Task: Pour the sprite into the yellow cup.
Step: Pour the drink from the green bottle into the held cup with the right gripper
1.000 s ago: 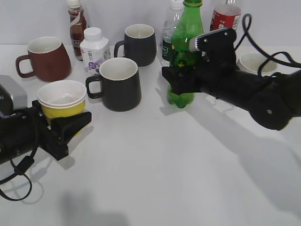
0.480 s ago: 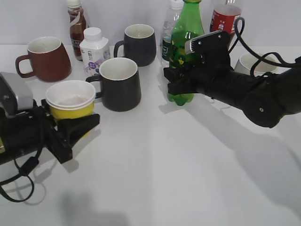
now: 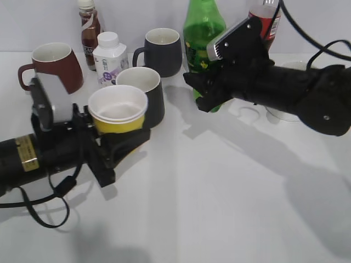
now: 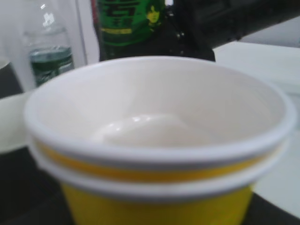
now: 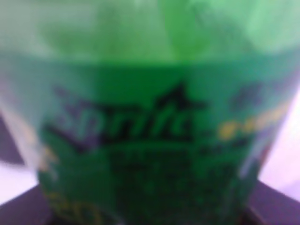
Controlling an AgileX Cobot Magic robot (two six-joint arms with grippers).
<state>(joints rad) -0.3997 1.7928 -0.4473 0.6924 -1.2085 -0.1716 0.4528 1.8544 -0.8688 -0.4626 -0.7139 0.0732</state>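
The sprite (image 3: 201,34), a tall green bottle with a green-yellow label, is held off the table at the back centre; its top is cut off by the frame edge. My right gripper (image 3: 205,87) is shut on its lower body. The label fills the right wrist view (image 5: 154,131). The yellow cup (image 3: 118,112), white inside, is held above the table at the left by my left gripper (image 3: 118,141), shut on its lower part. In the left wrist view the cup (image 4: 154,140) fills the frame, with the sprite (image 4: 129,23) behind it.
Behind the yellow cup stand two dark mugs (image 3: 148,87) (image 3: 163,50), a dark red mug (image 3: 52,66), a white bottle (image 3: 109,57) and a brown bottle (image 3: 89,27). A red-labelled cola bottle (image 3: 262,22) and a white cup (image 3: 288,68) are behind my right arm.
My left gripper has lifted the yellow cup and carried it right, toward the centre. My right gripper has lifted the sprite off the table and moved it slightly left.
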